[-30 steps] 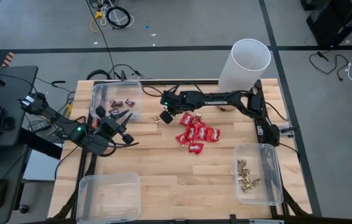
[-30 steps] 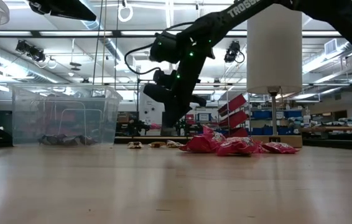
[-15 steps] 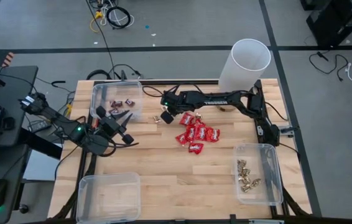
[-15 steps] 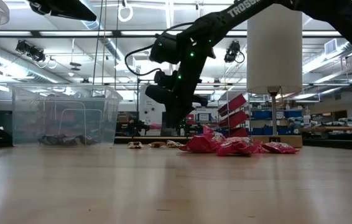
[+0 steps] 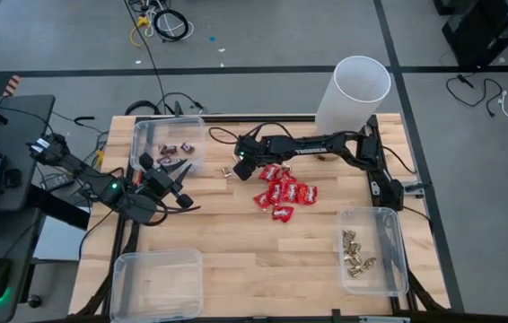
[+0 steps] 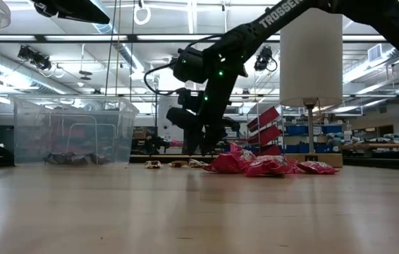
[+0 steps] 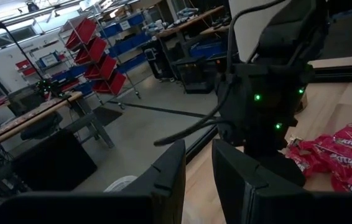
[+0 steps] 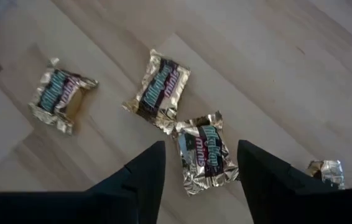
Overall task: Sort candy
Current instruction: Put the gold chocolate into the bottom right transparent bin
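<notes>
Right claw [image 8: 194, 171] is spread above a mini bar [image 8: 204, 160] on the worktop [image 8: 300, 68]; lower straight, centred, then pinch its long sides.

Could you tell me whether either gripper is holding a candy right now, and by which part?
Neither holds anything. The right gripper hangs open over a mini bar lying on the table; the left gripper is open and empty beside the bin.
</notes>
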`<state>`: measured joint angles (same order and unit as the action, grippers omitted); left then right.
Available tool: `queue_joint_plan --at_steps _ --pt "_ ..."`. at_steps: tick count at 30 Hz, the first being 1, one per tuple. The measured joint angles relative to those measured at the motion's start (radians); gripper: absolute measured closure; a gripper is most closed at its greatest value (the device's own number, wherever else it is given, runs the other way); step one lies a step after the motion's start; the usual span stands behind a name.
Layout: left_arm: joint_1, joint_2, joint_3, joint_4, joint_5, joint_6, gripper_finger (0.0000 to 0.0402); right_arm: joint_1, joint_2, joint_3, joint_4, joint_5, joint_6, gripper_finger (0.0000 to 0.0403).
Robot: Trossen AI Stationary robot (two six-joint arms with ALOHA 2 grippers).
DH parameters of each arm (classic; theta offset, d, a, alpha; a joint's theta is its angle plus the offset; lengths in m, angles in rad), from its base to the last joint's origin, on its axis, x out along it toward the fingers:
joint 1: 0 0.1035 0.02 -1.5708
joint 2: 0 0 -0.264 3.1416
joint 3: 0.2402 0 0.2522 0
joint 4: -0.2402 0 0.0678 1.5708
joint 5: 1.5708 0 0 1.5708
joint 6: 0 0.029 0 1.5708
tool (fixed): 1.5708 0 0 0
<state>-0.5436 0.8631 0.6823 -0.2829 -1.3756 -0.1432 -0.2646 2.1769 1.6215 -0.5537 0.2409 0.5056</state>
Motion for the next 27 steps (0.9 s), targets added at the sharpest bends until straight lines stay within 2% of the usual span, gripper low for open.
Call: queue_joint_plan --at_steps 6,11,18,22,27 --pt "0.0 0.0 0.0 0.0 0.0 0.0 0.0319 0.0 -0.001 -0.046 0.059 0.0 -0.014 0.0205" --pt "0.0 0.0 0.0 0.0 0.0 0.0 0.0319 0.0 -0.001 -0.089 0.09 0.0 -0.11 0.0201" --pt "0.0 0.0 0.0 0.0 0.0 0.0 0.0319 0.0 -0.004 -0.135 0.142 -0.024 -0.153 0.0202" --pt "0.0 0.0 0.0 0.0 0.0 0.0 0.0319 0.0 -0.004 -0.138 0.144 -0.027 -0.154 0.0218" --pt "0.0 0.0 0.0 0.0 0.0 0.0 0.0319 0.0 -0.004 -0.138 0.142 -0.029 -0.145 0.0266"
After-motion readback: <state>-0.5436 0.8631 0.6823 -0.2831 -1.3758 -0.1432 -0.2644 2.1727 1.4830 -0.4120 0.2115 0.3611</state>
